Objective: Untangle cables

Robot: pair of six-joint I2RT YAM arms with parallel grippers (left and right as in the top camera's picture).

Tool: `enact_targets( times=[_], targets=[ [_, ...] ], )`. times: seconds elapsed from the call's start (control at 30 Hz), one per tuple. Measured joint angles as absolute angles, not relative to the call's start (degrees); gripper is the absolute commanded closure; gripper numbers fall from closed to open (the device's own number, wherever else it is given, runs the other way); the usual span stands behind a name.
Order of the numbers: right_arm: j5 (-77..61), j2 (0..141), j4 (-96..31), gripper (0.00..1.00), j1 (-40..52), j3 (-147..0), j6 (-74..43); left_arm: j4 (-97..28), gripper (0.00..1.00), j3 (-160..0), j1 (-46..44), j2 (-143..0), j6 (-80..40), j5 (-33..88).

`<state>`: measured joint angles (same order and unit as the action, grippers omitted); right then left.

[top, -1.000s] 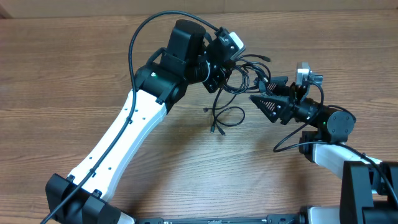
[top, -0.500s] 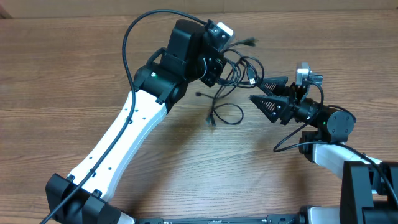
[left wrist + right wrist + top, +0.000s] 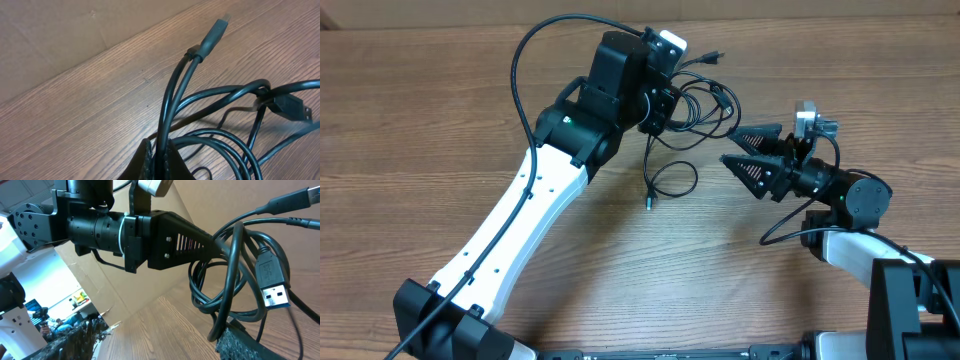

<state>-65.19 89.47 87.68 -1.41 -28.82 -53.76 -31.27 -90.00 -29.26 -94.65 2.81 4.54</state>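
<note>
The cables (image 3: 705, 100) are a bunch of thin black cords hanging from my left gripper (image 3: 667, 103), which is shut on them above the table. One loop (image 3: 672, 180) dangles lower, ending in a small plug (image 3: 648, 205). In the left wrist view the jaws (image 3: 158, 159) pinch two strands that rise to a dark plug (image 3: 214, 34); a USB plug (image 3: 290, 107) sits at right. My right gripper (image 3: 729, 147) is open, just right of the bunch. In the right wrist view its fingers (image 3: 160, 330) are spread, and a cable loop (image 3: 227, 295) hangs against the right finger.
The wooden table (image 3: 440, 120) lies under both arms. The left arm's own thick black cable (image 3: 525, 60) arcs over its white link (image 3: 510, 220). A cardboard wall (image 3: 75, 30) runs along the table's far edge.
My left gripper has turned and drawn the cable bunch up and to the left. The dangling loop and its plug have swung left. The right arm has not moved.
</note>
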Motion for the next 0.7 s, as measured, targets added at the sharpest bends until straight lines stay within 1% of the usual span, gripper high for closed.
enact_targets(
  times=[0.7],
  targets=[
    [-65.8, 89.5, 87.7, 0.25, -1.4, -28.8, -53.7, -31.7, 0.96, -90.0, -29.1, -94.7, 1.8, 1.4]
  ],
)
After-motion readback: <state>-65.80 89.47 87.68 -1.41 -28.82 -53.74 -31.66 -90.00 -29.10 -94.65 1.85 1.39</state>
